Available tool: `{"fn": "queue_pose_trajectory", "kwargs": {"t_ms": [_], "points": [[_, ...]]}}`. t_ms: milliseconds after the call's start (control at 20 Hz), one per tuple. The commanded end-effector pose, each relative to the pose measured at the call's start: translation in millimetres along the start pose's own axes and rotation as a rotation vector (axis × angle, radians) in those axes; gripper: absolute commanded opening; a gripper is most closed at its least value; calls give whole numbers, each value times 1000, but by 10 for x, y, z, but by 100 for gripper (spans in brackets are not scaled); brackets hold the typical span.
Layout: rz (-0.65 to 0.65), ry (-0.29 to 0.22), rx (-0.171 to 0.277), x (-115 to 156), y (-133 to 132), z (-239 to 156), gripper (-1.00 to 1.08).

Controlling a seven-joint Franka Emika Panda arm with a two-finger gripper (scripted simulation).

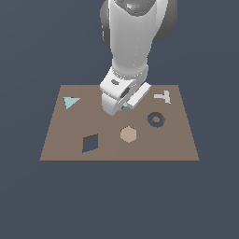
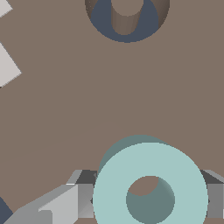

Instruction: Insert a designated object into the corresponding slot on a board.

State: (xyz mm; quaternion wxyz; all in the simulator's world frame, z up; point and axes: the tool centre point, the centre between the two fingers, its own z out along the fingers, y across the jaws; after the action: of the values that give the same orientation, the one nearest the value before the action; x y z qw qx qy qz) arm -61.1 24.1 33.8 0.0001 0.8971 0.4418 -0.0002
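- Board (image 1: 56, 149) comes first as the biggest thing here: a flat brown rectangle, seen whole in the exterior view, bearing small shapes and dark cut-outs.
- Arm next, a pale Franka reaching down over the far middle of the board, with its gripper (image 1: 125, 105) low above the brown surface.
- Slot (image 1: 156, 119), a dark navy ring-shaped recess with a brown centre post, lies toward the exterior view's right and nearer the camera than the gripper; the wrist view shows it (image 2: 127, 22) apart from the ring, with bare board between.
- Diamond-shaped hole (image 1: 90, 143), tan hexagon (image 1: 128, 134), teal triangle (image 1: 71, 101) and a pale T-shaped piece (image 1: 163, 97) are the other shapes; none is the goal.
- Teal ring (image 2: 151, 188), smallest, sits between the two grey fingers (image 2: 84, 199), which flank it on either side. The jaws look closed onto it, though actual contact cannot be confirmed, nor whether it is lifted off the board.
- To do this step well, as I judge it: keep the grip steady and the ring level, carry it clear of the surface, centre its hole over the brown post, then descend straight and release only once the ring is seated.
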Motion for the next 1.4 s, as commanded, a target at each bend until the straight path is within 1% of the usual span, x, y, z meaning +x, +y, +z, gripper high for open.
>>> {"fn": "queue_pose_trajectory", "kwargs": {"t_ms": [0,250,450,900,1350], "points": [[-57,0,-1,22,38,-4,-100],[-204,0,-1,86,125,-10,-100],[-351,0,-1,163,201,-16,-100],[-738,1,-2,412,339,-31,-100],[-1137,1,-3,708,367,-45,-100]]}}
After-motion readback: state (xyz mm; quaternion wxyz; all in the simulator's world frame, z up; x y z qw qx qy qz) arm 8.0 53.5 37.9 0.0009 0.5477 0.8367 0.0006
